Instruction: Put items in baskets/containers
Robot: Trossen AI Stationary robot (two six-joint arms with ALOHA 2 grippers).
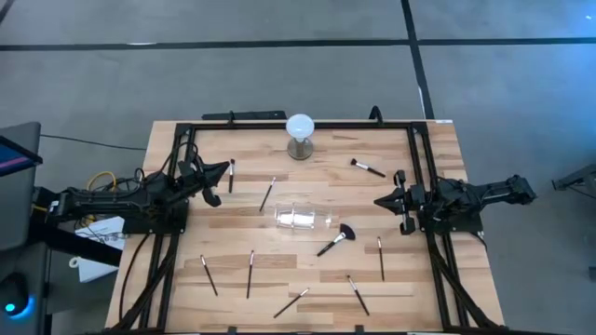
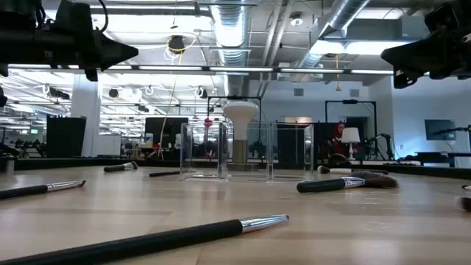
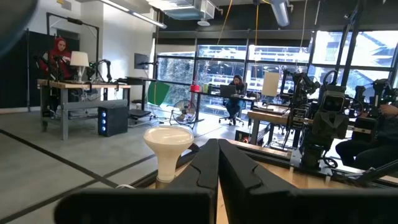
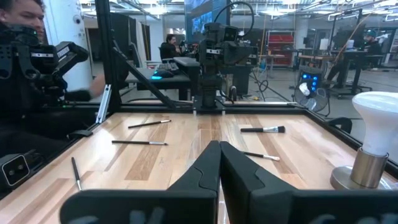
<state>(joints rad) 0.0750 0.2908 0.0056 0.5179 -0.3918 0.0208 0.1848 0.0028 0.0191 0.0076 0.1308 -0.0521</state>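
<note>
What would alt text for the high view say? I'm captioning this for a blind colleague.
About ten slim makeup brushes lie scattered on a wooden table around an empty clear holder, with a white globe lamp near the far edge. The left gripper and right gripper hover shut at either side, holding nothing.

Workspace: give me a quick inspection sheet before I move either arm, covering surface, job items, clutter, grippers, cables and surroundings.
Surface: wooden table inside a black frame.
Job's things: clear holder near the middle, nothing seen in it; about ten makeup brushes scattered flat around it, including the fan brush just beside it.
Clutter: white globe lamp standing at the far edge.
Grippers: left gripper shut, empty, raised at the left side; right gripper shut, empty, raised at the right side.
Cables: yellow and white leads bundled by the left arm's base, off the table.
Surroundings: lab with workbenches; a seated person far off.
</note>
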